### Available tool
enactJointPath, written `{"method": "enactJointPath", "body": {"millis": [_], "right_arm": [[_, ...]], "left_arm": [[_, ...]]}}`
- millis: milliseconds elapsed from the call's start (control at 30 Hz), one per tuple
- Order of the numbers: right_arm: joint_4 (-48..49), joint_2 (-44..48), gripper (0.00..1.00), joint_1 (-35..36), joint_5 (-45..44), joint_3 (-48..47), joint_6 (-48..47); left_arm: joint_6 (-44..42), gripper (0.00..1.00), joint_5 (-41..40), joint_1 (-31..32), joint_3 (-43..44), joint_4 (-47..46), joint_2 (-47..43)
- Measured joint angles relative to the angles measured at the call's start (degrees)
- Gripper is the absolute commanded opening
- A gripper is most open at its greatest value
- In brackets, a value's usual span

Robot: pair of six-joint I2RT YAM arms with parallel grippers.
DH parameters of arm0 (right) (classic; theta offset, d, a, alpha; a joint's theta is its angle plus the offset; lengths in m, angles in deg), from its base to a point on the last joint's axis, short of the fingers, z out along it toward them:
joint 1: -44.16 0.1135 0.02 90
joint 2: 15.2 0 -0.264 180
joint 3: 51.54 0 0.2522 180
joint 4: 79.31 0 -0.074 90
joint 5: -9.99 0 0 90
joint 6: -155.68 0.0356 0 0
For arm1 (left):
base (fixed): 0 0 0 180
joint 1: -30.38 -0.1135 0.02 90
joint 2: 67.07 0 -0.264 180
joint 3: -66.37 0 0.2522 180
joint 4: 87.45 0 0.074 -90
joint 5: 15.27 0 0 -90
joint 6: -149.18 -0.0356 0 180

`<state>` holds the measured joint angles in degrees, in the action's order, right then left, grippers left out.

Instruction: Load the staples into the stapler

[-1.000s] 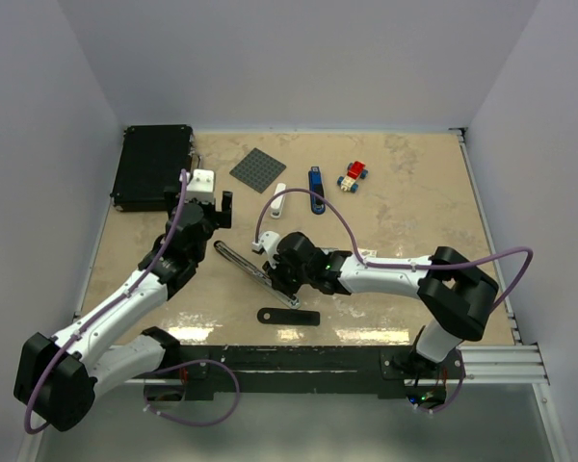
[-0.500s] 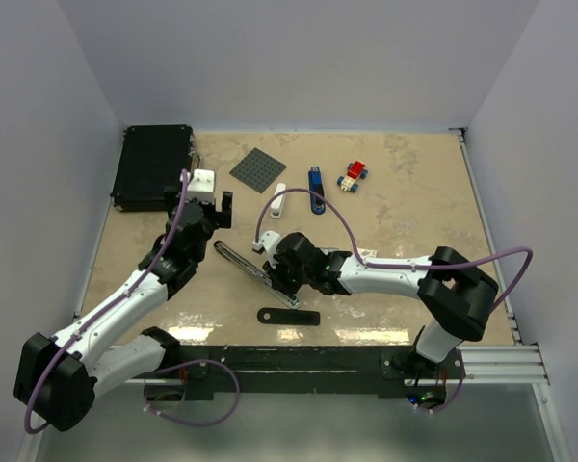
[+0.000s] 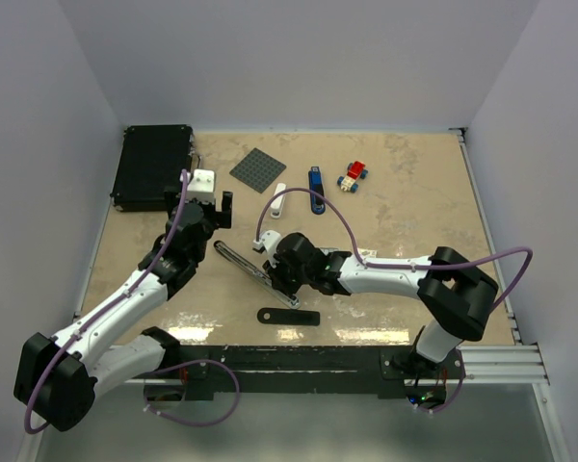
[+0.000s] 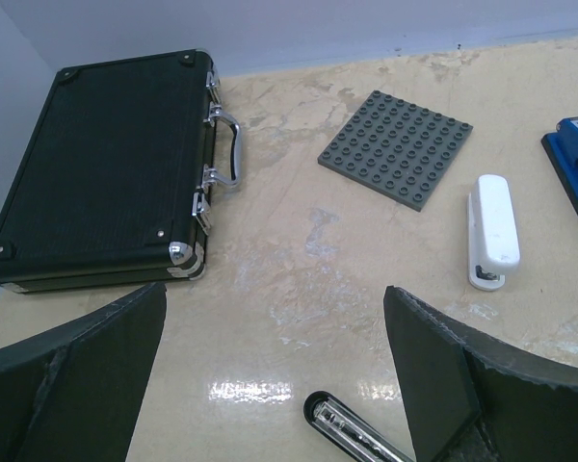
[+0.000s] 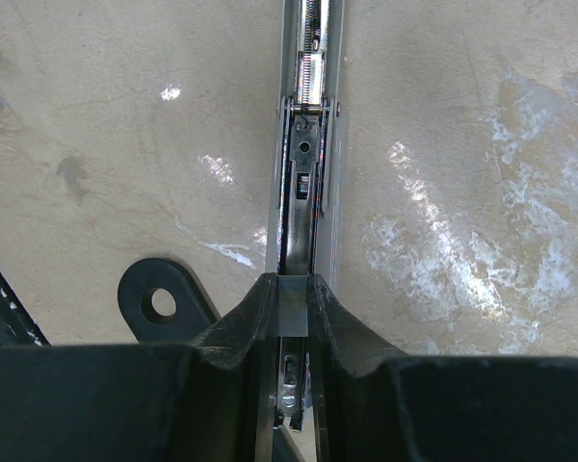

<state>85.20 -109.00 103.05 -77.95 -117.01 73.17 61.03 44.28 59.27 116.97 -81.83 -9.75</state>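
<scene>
The black stapler (image 3: 255, 272) lies opened out on the table, its metal channel (image 5: 304, 144) facing up. My right gripper (image 5: 291, 285) is directly over that channel, shut on a small grey strip, the staples (image 5: 291, 310). The strip is pinched between the fingertips in line with the channel, and whether it touches the metal I cannot tell. In the top view the right gripper (image 3: 281, 274) covers the stapler's near half. My left gripper (image 4: 275, 294) hangs open and empty above the table, just beyond the stapler's far end (image 4: 352, 428). From above, the left gripper (image 3: 217, 207) shows to the left.
A black case (image 4: 101, 168) lies at the back left. A grey studded plate (image 4: 397, 146), a white stapler (image 4: 491, 231) and a blue stapler (image 3: 316, 189) lie behind. A toy-brick car (image 3: 353, 175) sits further right. A flat black piece with a hole (image 5: 159, 303) lies beside the channel.
</scene>
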Motion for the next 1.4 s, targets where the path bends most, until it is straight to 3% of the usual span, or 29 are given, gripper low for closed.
{"method": "enactJointPath", "body": {"millis": [400, 567, 767, 900, 1400], "right_arm": [[-0.7, -0.2, 0.29, 0.0, -0.2, 0.0, 0.0], [-0.7, -0.3, 0.37, 0.0, -0.3, 0.0, -0.1], [-3.7, -0.2, 0.56, 0.0, -0.5, 0.0, 0.2], [-5.5, 1.6, 0.57, 0.0, -0.6, 0.0, 0.5], [-8.0, 4.9, 0.54, 0.5, -1.0, 2.4, 4.5]], "left_arm": [[0.0, 1.0, 0.0, 0.0, 0.0, 0.0, 0.0], [0.0, 1.0, 0.0, 0.0, 0.0, 0.0, 0.0], [0.0, 1.0, 0.2, 0.0, 0.0, 0.0, 0.0], [1.3, 1.0, 1.6, -0.4, 0.0, 0.2, 0.1], [29.5, 1.0, 13.9, -7.6, 3.6, 17.9, 14.4]]}}
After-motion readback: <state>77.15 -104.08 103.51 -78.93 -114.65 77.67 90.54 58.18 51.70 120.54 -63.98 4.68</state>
